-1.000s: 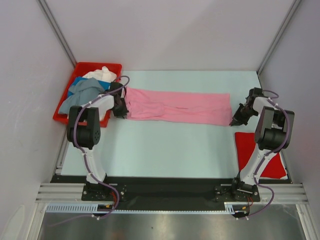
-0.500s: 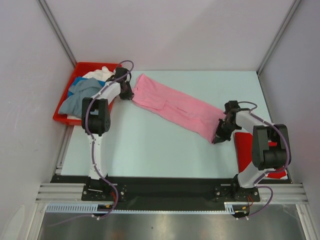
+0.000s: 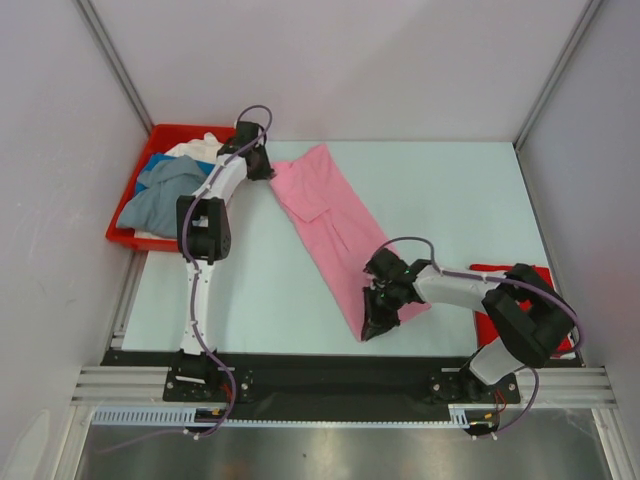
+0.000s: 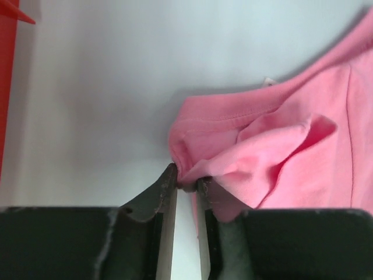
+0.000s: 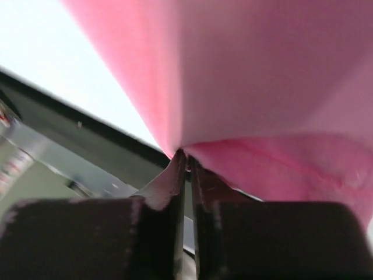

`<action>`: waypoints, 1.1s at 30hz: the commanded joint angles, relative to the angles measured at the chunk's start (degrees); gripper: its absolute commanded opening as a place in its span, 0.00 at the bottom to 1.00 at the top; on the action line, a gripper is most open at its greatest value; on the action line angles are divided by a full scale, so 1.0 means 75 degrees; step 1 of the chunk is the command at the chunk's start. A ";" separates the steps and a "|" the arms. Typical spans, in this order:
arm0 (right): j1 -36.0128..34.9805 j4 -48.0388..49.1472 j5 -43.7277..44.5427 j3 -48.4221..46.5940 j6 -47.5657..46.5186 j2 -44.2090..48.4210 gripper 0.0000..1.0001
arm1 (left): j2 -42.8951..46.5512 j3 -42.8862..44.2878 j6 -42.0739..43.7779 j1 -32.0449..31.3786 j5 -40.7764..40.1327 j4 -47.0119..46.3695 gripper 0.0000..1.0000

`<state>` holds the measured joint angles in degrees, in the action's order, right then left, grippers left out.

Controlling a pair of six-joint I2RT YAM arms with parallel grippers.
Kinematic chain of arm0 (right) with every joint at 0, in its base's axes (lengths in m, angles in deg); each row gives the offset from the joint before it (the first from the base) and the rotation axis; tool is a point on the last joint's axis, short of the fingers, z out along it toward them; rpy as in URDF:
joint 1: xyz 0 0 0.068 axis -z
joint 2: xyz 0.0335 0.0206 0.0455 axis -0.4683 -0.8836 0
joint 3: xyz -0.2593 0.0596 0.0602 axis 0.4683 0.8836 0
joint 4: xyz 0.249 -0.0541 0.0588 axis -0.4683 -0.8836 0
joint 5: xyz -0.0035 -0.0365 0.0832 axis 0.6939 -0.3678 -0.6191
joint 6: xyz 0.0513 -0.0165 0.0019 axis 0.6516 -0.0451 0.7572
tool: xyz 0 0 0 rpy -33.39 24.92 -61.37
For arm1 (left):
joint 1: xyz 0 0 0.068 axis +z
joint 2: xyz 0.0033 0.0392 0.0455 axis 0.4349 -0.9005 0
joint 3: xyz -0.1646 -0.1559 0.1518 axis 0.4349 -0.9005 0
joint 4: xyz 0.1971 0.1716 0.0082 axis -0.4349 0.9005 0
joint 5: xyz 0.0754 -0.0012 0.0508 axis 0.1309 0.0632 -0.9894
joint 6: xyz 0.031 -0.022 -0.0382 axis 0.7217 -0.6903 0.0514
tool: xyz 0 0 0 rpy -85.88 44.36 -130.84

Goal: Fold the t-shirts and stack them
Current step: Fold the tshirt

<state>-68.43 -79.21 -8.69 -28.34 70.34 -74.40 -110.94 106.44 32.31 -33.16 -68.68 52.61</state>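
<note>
table point(image 3: 450, 190) | pink t-shirt point(image 3: 330, 215) runs as long strip diagonally across it, far-left to near-centre | red bin point(image 3: 195, 128) at left edge holds grey-blue t-shirt point(image 3: 155, 195) | left gripper point(image 4: 186, 181) pinches strip's far end | right gripper point(image 5: 186, 160) pinches near end

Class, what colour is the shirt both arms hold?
The shirt is pink, clearest in the top view.

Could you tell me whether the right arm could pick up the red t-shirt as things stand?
Probably not: the right gripper is shut on the pink t-shirt, though the red t-shirt lies near its base.
</note>
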 commanded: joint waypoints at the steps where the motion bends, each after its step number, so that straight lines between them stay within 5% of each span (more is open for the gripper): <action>1: -0.1017 0.0424 -0.0329 -0.0721 -0.0011 -0.0253 0.11 | 0.0228 0.0433 0.0420 -0.0013 0.0034 -0.0132 0.25; 5: -0.1243 0.0063 -0.0575 -0.1403 -0.0468 -0.0278 0.29 | 0.1001 0.0304 0.0888 -0.0199 -0.0715 0.0652 0.59; 9: -0.0962 -0.1037 -0.0412 -0.1966 -0.1147 0.0214 0.49 | 0.2054 0.0210 0.1240 -0.0282 -0.1125 0.1496 0.72; 14: 0.0344 -0.1673 -0.0235 -0.2201 -0.1851 0.1093 0.58 | 0.3333 -0.0702 0.1229 -0.0329 -0.1162 0.1592 0.73; 18: 0.1883 -0.0564 -0.0412 -0.2480 -0.2401 0.0744 0.70 | 0.4095 -0.2140 0.1077 -0.0329 -0.0331 0.0809 0.72; 23: 0.2717 0.0634 -0.0305 -0.3957 -0.2718 -0.1430 0.71 | 0.4635 -0.3806 0.0130 -0.0317 -0.0399 -0.0750 0.59; 33: 0.3128 0.1327 -0.0258 -0.8105 -0.3176 -0.5451 0.72 | 0.3969 -0.4173 -0.0634 -0.0575 -0.1477 -0.1232 0.62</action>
<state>-45.40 -72.61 -10.79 -82.26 48.33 -109.94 -81.24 75.17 30.91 -36.78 -76.50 47.25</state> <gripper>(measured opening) 0.723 0.611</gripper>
